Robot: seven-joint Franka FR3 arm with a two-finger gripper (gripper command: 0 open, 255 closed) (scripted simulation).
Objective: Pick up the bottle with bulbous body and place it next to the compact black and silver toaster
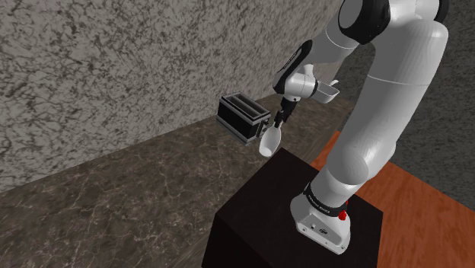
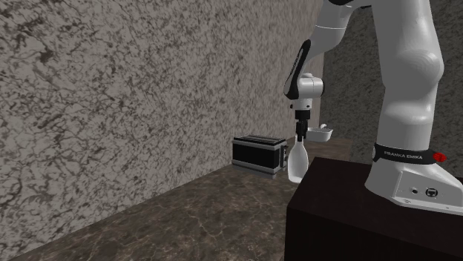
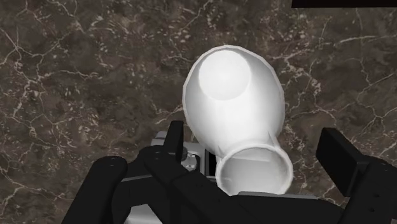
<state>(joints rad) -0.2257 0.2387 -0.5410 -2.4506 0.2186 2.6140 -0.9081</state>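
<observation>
Dark marbled bench (image 1: 114, 205), black stand (image 1: 259, 205) on its near side. Toaster (image 1: 242, 116) sits by the far wall. White bottle (image 1: 269, 142) is upright just beside it on the stand side; looks set down, base contact unclear. Gripper (image 2: 300, 133) directly above, jaws spread either side of the neck, not touching. Reads as release: rise straight up, jaws wide, no sideways drift or the bottle tips

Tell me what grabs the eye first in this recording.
A white bulbous bottle is right under the black gripper, whose open fingers flank its neck without touching. Beside it, the black and silver toaster sits by the mottled grey wall.
</observation>
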